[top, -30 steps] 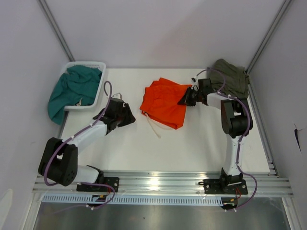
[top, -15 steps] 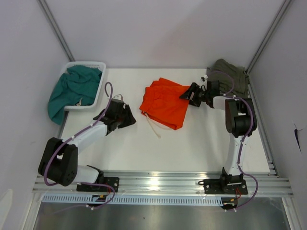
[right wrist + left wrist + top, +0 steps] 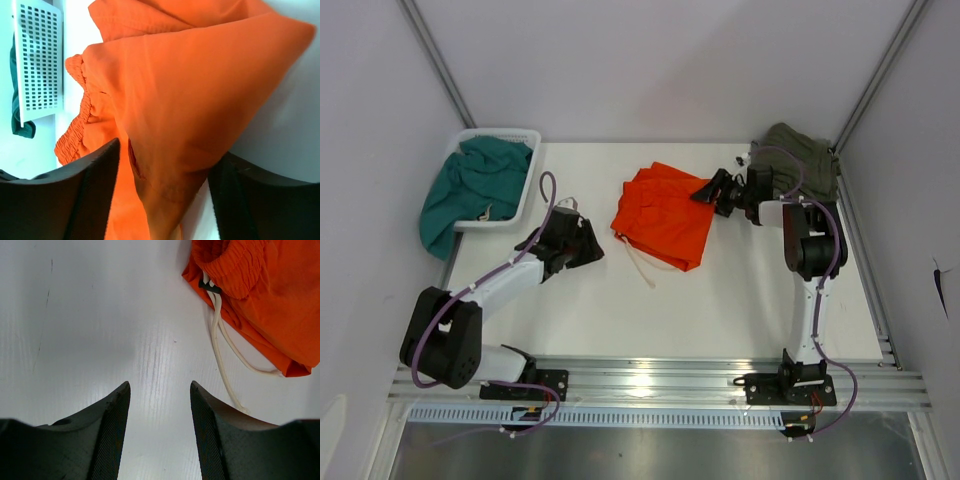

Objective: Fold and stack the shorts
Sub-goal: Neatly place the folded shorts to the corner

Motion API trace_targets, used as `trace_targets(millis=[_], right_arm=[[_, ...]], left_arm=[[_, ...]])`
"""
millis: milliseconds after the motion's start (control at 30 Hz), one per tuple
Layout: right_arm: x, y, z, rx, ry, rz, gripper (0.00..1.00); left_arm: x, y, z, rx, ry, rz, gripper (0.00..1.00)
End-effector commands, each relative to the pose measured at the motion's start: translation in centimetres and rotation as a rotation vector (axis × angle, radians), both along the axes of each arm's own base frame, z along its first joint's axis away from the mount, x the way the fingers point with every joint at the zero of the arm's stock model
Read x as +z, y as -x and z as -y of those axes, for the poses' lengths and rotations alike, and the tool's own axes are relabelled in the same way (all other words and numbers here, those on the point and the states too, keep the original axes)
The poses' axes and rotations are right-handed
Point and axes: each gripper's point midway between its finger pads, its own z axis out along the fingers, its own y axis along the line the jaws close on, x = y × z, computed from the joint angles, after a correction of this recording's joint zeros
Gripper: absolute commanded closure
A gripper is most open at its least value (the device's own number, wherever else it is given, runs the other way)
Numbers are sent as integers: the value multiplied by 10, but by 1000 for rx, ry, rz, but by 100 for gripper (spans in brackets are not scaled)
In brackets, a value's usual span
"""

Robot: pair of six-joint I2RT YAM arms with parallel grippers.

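Observation:
The orange shorts (image 3: 665, 215) lie partly folded at the middle of the table, waistband to the left, white drawstring (image 3: 638, 262) trailing toward the front. My right gripper (image 3: 705, 192) is at their right far corner, open, with a fold of orange fabric (image 3: 190, 75) between the spread jaws (image 3: 165, 150). My left gripper (image 3: 590, 248) is open and empty above the table left of the shorts. In the left wrist view (image 3: 160, 390) the waistband (image 3: 270, 290) and drawstring (image 3: 220, 340) lie ahead to the right. Olive-green shorts (image 3: 805, 160) lie folded at the back right.
A white perforated basket (image 3: 527, 190) stands at the back left with a teal garment (image 3: 470, 190) spilling over its left side. It also shows in the right wrist view (image 3: 37, 60). Grey walls close the table on three sides.
My right gripper drew back to the right from the shorts' edge, then came left again onto the corner fold. The left arm has barely moved.

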Motion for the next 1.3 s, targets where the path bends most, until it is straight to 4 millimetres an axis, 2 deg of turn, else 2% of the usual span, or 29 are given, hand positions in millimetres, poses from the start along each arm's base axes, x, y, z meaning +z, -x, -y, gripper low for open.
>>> trace_targets(millis=[0, 33, 67, 133, 167, 233, 300, 433, 467, 533, 567, 633, 700, 767, 800, 867, 900, 933, 967, 1033, 1067, 1267], right_arm=[[-15, -5, -4, 2, 32, -12, 32], [-19, -7, -4, 0, 35, -21, 37], [-19, -10, -2, 2, 32, -19, 55], [-18, -21, 1, -12, 45, -16, 72], [-19, -24, 2, -11, 63, -10, 87], [-12, -33, 6, -16, 86, 10, 96], [-7, -41, 9, -19, 127, 39, 100], [7, -50, 10, -10, 164, 69, 100], [17, -58, 10, -10, 167, 93, 100], [17, -61, 10, -3, 178, 93, 100], [29, -70, 10, -7, 179, 124, 100], [27, -76, 14, -11, 184, 96, 100], [40, -91, 24, -31, 182, 100, 100], [50, -104, 40, -57, 186, 107, 100], [66, -112, 45, -69, 185, 128, 100], [75, -121, 64, -104, 182, 137, 100], [89, -127, 69, -115, 182, 158, 100], [88, -130, 76, -125, 181, 153, 100], [87, -133, 95, -154, 183, 134, 100], [103, -141, 106, -164, 168, 165, 100], [99, -143, 110, -168, 159, 153, 100], [122, -155, 153, -241, 128, 196, 100]], left_arm=[[12, -2, 2, -15, -3, 42, 45], [12, -2, 2, -16, -2, 42, 45], [12, -1, 3, -19, -2, 42, 45], [12, -1, 2, -15, -3, 44, 45], [13, 0, 2, -17, -3, 46, 45], [14, 1, 0, -14, -11, 47, 45], [15, 3, -1, -12, -13, 53, 45], [16, 6, -3, -9, -13, 58, 45], [17, 6, -3, -9, -11, 59, 45], [18, 6, -2, -10, -8, 63, 45], [18, 7, -2, -12, -6, 62, 45], [17, 7, -2, -14, -10, 60, 45], [18, 7, -2, -16, -13, 63, 45], [16, 8, -4, -14, -23, 57, 45], [15, 8, -5, -13, -28, 57, 45], [13, 9, -5, -13, -30, 53, 45], [12, 9, -5, -14, -30, 51, 45], [10, 9, -4, -15, -27, 49, 45], [7, 9, -4, -17, -28, 41, 45], [6, 9, -1, -25, -20, 36, 45], [4, 9, 0, -28, -22, 30, 45], [6, 7, 3, -35, -27, 31, 45]])
